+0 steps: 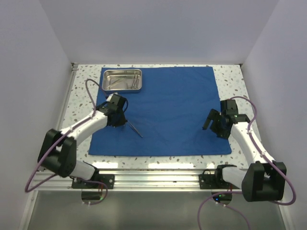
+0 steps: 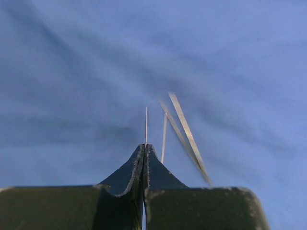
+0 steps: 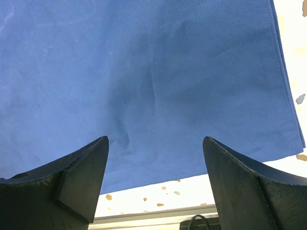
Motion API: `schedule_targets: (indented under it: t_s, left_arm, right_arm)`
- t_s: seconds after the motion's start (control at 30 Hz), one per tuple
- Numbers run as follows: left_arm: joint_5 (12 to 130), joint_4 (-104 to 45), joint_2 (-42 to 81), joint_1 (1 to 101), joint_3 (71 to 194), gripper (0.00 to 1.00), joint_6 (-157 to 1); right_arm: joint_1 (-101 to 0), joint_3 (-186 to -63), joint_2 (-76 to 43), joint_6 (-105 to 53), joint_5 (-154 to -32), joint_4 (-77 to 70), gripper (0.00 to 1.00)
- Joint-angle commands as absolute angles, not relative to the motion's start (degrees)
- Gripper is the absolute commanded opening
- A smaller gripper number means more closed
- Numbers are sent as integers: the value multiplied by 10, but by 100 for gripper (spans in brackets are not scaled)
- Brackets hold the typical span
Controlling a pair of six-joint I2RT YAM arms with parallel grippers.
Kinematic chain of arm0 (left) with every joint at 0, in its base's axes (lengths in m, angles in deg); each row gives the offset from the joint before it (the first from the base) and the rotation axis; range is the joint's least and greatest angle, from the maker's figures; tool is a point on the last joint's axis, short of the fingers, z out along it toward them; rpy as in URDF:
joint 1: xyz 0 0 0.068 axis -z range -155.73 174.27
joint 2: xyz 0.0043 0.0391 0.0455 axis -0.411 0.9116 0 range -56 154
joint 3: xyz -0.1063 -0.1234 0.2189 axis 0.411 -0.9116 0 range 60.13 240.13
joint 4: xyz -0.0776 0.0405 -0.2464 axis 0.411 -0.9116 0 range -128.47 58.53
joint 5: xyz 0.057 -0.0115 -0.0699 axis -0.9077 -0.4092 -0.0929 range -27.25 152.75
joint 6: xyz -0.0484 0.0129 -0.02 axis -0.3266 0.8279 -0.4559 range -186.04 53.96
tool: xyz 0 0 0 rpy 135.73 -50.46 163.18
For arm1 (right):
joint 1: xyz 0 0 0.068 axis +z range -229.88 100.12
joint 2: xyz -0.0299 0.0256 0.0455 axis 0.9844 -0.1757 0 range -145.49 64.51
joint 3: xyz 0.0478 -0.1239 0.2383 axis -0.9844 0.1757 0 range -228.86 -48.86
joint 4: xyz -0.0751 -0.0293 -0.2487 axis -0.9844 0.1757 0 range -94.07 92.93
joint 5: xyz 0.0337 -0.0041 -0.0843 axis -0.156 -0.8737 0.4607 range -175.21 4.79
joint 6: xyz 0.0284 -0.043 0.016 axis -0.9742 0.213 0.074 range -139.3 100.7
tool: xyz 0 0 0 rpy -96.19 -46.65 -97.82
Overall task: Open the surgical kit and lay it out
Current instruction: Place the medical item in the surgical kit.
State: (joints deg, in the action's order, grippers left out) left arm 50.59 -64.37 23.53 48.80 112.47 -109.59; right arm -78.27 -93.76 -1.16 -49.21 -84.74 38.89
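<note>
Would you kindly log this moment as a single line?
cloth: spread flat | tray: far left corner of cloth | left gripper: shut, thin steel tool at tips | right gripper: open, empty

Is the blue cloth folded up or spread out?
Spread out: the blue cloth lies as one big flat sheet, steel tray on its corner.

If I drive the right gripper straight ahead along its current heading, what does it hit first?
The royal-blue cloth sheet: the right gripper, jaws open, points down at it near its corner. Nothing shows in between, though the gap is hard to judge.
</note>
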Motion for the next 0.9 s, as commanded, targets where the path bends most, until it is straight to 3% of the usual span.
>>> schedule_targets:
  t_s: [0.0, 0.23, 0.53, 0.63, 0.67, 0.7, 0.77, 0.87]
  left_arm:
    - [509, -559, 302, 494, 1098, 0, -1115]
    - [500, -552, 356, 507, 1095, 0, -1133]
    - [497, -646, 276, 554, 1070, 0, -1157]
    - [476, -707, 240, 556, 1103, 31, -1166]
    - [471, -717, 232, 556, 1111, 47, -1167]
    - [459, -736, 226, 556, 1120, 54, -1167]
    - [446, -750, 218, 556, 1151, 59, -1158]
    - [440, -733, 233, 556, 1197, 58, -1132]
  right_arm:
    - [-780, -947, -4, -480, -849, 392, 83]
    - [-780, -948, -5, -479, -850, 393, 83]
    - [-781, -944, -7, -478, -850, 386, 84]
    - [-782, -946, -8, -479, -850, 386, 84]
    - [-782, -946, -7, -478, -850, 386, 84]
    - [-781, -944, -6, -478, -849, 386, 84]
    - [-782, -944, -5, -479, -850, 385, 84]
    - [-782, -944, -5, -479, -850, 385, 84]
